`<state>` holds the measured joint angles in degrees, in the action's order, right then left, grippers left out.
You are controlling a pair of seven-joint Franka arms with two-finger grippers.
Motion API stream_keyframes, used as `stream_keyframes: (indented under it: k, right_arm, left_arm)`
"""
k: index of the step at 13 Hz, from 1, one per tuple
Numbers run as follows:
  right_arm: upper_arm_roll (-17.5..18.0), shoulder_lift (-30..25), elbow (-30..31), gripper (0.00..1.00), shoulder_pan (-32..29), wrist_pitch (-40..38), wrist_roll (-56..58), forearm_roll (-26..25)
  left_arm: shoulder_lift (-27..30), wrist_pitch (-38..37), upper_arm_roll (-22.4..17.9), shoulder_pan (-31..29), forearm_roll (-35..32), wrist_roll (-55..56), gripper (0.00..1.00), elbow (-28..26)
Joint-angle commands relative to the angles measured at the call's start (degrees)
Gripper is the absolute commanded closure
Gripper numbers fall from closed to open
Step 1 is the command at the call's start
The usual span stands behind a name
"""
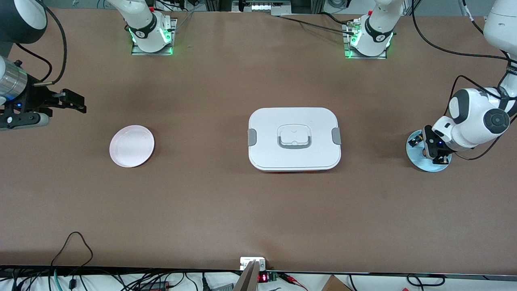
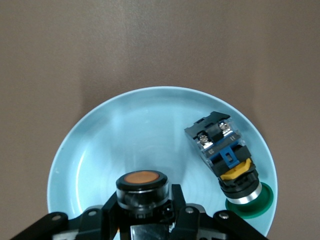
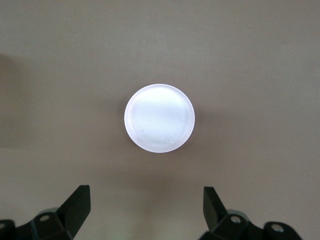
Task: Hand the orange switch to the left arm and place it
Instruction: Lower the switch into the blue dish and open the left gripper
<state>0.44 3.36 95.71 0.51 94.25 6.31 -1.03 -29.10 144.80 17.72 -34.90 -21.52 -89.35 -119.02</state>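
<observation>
Setting down the orange switch is the job right now. The switch stands on the blue plate, cap up, and the left gripper is down on that plate with its black fingers pressed close on both sides of the switch body. It looks closed on the switch, though I cannot see if the switch is still off the plate.

To do this well, the left gripper should open and go straight up, so it does not knock the green switch lying on its side on the same plate, just beside the orange one. Then it should move away empty and keep clear of the box, which sits on the table between the blue plate and the pink plate.

The right gripper waits up in the air, looking down at the pink plate, with its fingers wide apart and nothing in them.

Some things are hard to see. In the front view the left arm covers most of the blue plate, so the orange switch hardly shows there. In the left wrist view the low part of the switch is hidden by the gripper.
</observation>
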Motion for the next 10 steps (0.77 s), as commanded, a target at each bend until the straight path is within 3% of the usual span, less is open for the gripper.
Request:
stream_keyframes:
  k: [1, 3, 5, 6, 8, 10]
  right_arm:
    - [0.3, -5.4, 4.9, 0.0, -0.2, 1.5, -2.3, -0.3]
    - [0.9, -5.6, 4.1, 0.0, 0.3, 0.7, -7.3, -0.3]
    - [0.7, -5.2, 3.3, 0.0, 0.0, 0.5, -5.2, -0.4]
    - [0.4, -4.9, 2.8, 0.0, -0.3, 0.6, -0.8, -0.5]
    - [0.3, -4.4, 1.8, 0.0, -0.2, 0.5, 4.1, -1.1]
    - [0.3, -3.4, 0.4, 0.0, -0.6, 0.5, 3.8, -1.3]
  left_arm:
    - [0.6, -0.1, 0.9, -1.1, -1.1, -1.4, 0.0, 0.3]
    - [1.3, -0.7, 1.4, -1.1, -1.1, -2.1, 0.0, 0.5]
    - [3.8, -4.2, 1.8, -0.9, -0.9, -1.8, 0.0, 1.3]
    - [5.3, -8.0, 2.3, -0.4, -0.7, -1.6, 0.0, 2.3]
    - [6.7, -18.2, 7.0, -0.9, 0.0, -0.8, 0.0, 7.3]
    - [6.6, -31.5, 10.3, -0.5, 0.1, 2.9, 0.0, 15.4]
